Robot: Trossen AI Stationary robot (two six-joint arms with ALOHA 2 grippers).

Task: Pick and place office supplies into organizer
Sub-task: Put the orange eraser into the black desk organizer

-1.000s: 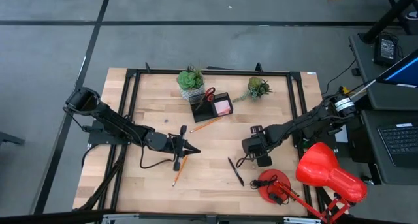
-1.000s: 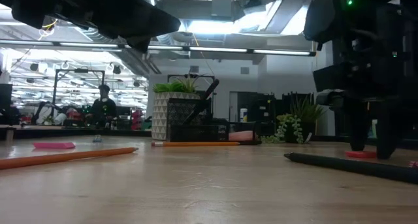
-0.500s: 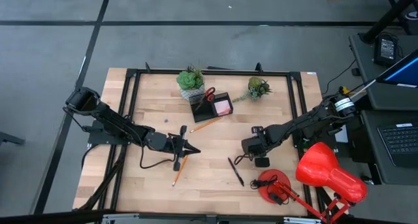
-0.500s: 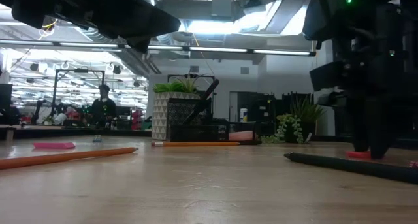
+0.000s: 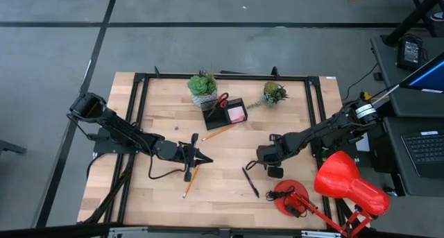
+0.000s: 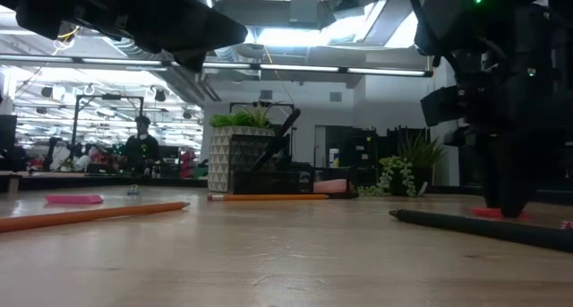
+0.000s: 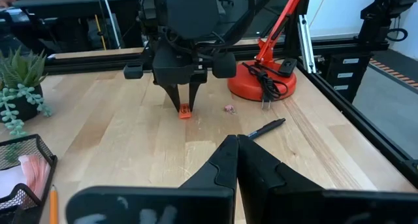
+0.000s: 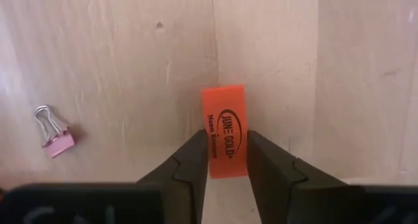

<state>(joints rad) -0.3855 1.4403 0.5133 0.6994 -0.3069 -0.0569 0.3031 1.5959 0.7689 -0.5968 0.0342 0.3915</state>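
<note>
Eraser (image 8: 226, 130) pinched on table by right hand (image 8: 225, 160).

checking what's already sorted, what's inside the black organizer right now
Inside the organizer, the high view shows red-handled scissors standing in one compartment and a pink sticky-note pad in another. The compartment floors beneath them are covered, so anything smaller there cannot be seen.

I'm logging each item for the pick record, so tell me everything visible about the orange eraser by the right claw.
The orange eraser is a small flat rectangular block, matte and rubbery-looking, with dark oval-framed lettering on its top face. It lies flat on the pale wooden table. The right claw has a dark finger pressed against each long side of it. A small pink binder clip lies apart from it.
</note>
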